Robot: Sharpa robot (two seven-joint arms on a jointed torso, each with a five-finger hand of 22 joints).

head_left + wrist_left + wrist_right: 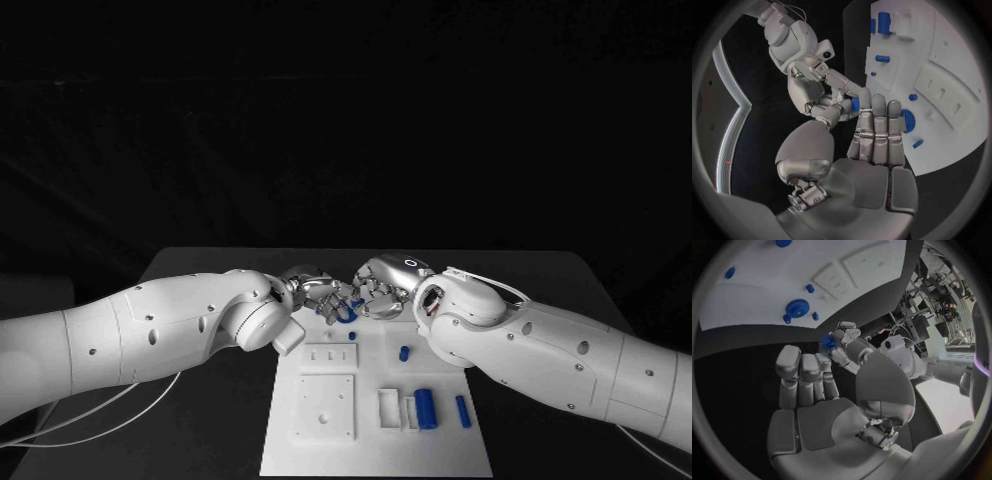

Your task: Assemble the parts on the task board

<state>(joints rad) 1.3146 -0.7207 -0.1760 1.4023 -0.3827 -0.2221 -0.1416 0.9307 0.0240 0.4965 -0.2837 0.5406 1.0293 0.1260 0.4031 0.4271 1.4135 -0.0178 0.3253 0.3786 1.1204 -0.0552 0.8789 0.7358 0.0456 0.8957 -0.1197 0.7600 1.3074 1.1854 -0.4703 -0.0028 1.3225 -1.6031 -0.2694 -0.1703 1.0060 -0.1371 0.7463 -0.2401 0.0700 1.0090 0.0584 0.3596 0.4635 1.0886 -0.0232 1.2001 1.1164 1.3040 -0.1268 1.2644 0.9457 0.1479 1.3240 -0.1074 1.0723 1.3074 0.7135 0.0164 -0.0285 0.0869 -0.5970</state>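
Parts lie scattered on the white task board (378, 440) in the middle of the black table (216, 265): a blue peg (405, 352), a larger blue cylinder (427, 411) beside a white block (389, 407), and a slim blue pin (463, 409). At the board's far end the two hands meet. The left hand (315, 296) shows straight fingers (878, 131) held side by side (seen from its wrist), gripping a small blue part. Just right of it, the right hand (387, 290) pinches the same small blue part (855, 104) at its fingertips. A blue disc (797, 307) sits on the board nearby.
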